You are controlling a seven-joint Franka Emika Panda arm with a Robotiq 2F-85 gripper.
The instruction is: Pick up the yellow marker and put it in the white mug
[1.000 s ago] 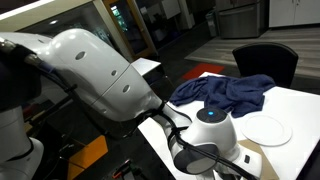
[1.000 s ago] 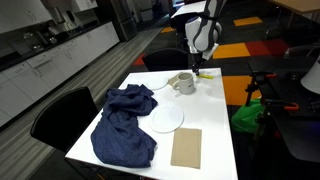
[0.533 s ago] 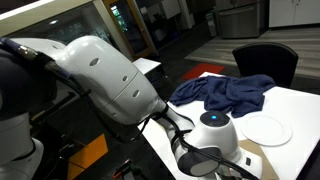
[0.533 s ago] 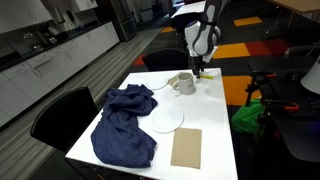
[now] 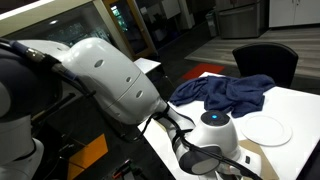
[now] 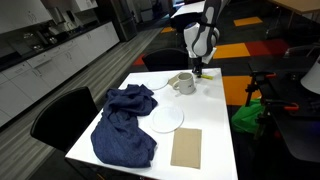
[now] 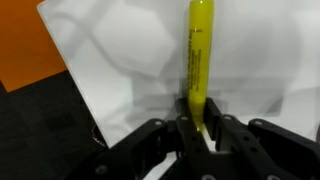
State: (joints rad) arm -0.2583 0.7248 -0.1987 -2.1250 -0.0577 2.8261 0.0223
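In the wrist view the yellow marker (image 7: 197, 60) lies on the white table, running away from the camera. My gripper (image 7: 200, 128) is shut on its near end, one black finger on each side. In an exterior view the gripper (image 6: 203, 70) reaches down to the table's far end, just beside the white mug (image 6: 183, 83). The marker is small but visible there. In the other exterior view the arm's white body fills the foreground and hides the gripper, marker and mug.
A crumpled dark blue cloth (image 6: 122, 122) covers the table's near side, also as cloth (image 5: 228, 94). A white plate (image 6: 164, 119) and a brown cardboard sheet (image 6: 186, 147) lie beside it. A black chair (image 6: 60, 115) stands beside the table. The table edge (image 7: 75, 80) runs close to the marker.
The fingers have closed onto the marker. The arm has settled slightly; nothing else on the table has moved.
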